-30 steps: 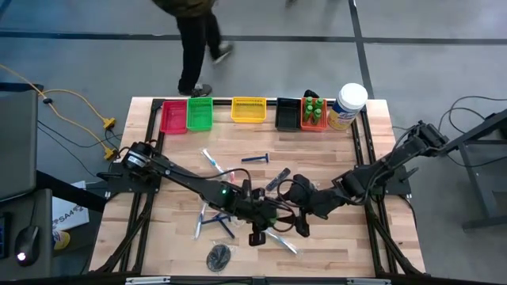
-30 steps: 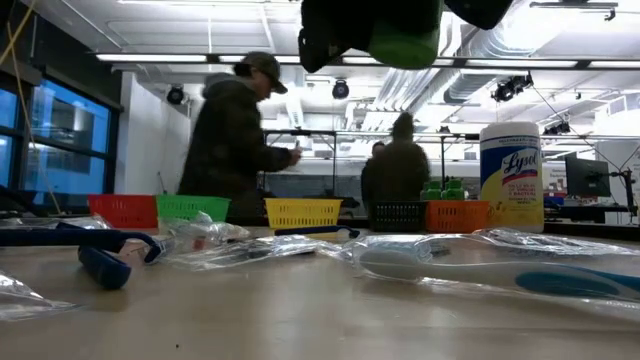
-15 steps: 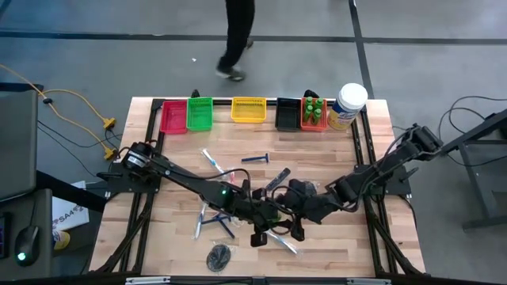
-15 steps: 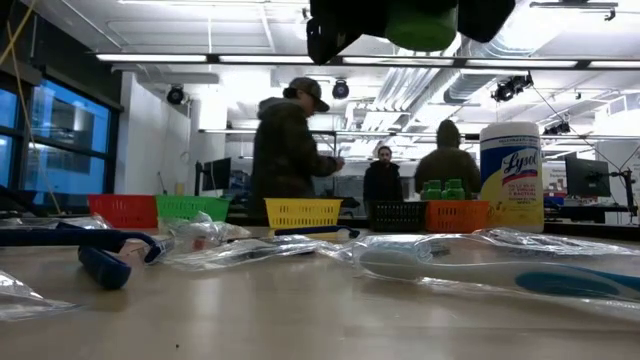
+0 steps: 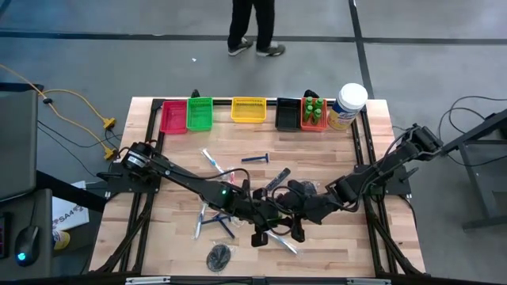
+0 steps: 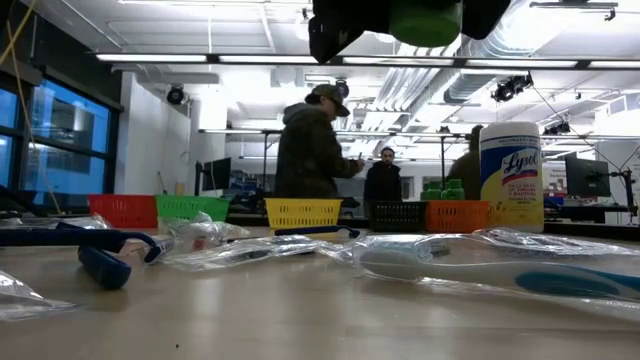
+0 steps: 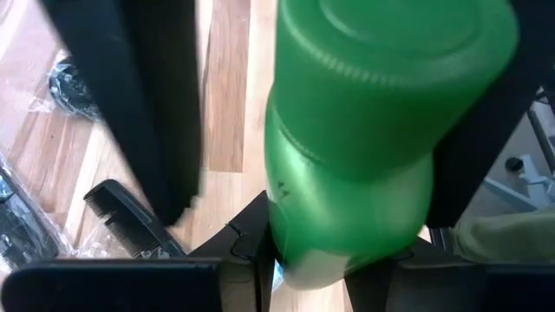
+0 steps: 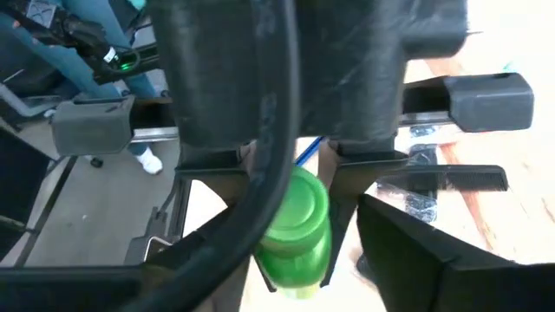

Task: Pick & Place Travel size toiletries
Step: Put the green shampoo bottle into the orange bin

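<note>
A small green bottle [image 7: 355,147] with a green cap is held in the air over the table's middle, seen in the low view as the green bottle [image 6: 427,20]. My left gripper [image 7: 312,260] is shut on it. My right gripper [image 8: 299,264] faces it from the table's right. It is open, with one finger on each side of the bottle's cap end [image 8: 295,204]; whether either finger touches, I cannot tell. In the high view both grippers meet near the bottle [image 5: 279,210]. Wrapped toothbrushes [image 6: 480,262], blue razors [image 6: 105,262], a black comb [image 7: 130,212] and a mesh puff [image 5: 219,256] lie flat on the wood. My left gripper pinches the green bottle's body [image 7: 347,243] between its two fingers [image 8: 212,165], coming at a slant from the table's left. The bottle stands across the fingers, with its cap [image 7: 390,52] pointing up toward the wrist cameras. It is lifted clear of the table.
Along the far edge stand red [image 5: 173,116], green [image 5: 200,113], yellow [image 5: 248,109], black [image 5: 287,113] and orange [image 5: 313,117] mesh bins, the orange one holding green bottles, and a white jar [image 5: 348,105]. A person [image 5: 252,24] stands beyond the table.
My right gripper has moved a little toward the table's left, closing in on the bottle's cap end. The bottle in my left gripper has risen slightly. A person behind the table has walked toward the right.
</note>
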Controlling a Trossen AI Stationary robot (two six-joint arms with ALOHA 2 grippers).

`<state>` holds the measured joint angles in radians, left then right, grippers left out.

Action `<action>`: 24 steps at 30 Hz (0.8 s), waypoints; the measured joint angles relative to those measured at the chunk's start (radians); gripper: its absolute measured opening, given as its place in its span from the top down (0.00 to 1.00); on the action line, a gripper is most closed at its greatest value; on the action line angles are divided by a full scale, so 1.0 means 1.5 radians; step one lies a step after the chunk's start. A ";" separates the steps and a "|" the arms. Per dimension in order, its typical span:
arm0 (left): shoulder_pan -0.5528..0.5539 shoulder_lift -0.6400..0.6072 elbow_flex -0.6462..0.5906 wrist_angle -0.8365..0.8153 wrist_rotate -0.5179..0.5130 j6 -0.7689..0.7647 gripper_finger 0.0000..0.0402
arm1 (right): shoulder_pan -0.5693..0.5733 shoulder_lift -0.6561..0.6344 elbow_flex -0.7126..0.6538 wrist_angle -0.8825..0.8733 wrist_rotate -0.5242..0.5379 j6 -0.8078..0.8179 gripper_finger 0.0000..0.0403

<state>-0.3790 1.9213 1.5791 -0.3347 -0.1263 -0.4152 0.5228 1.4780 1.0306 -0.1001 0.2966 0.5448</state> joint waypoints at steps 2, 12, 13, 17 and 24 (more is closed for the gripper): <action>0.000 0.000 0.000 0.000 -0.009 0.000 0.77 | 0.000 0.000 0.000 0.000 -0.007 -0.005 0.56; 0.000 0.000 0.000 0.024 -0.013 -0.001 0.77 | 0.001 0.000 0.000 0.003 -0.028 -0.014 0.68; 0.000 0.000 0.000 0.025 -0.013 -0.002 0.77 | 0.001 0.000 0.000 0.003 -0.029 -0.015 0.69; 0.000 0.000 0.000 0.025 -0.010 -0.004 0.77 | 0.001 0.000 0.000 0.004 -0.029 -0.016 0.76; 0.000 0.000 0.000 0.027 0.010 -0.025 0.72 | 0.001 0.000 0.000 0.006 -0.036 -0.013 0.78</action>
<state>-0.3790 1.9213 1.5787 -0.2947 -0.1121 -0.4530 0.5236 1.4780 1.0306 -0.0914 0.2425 0.5255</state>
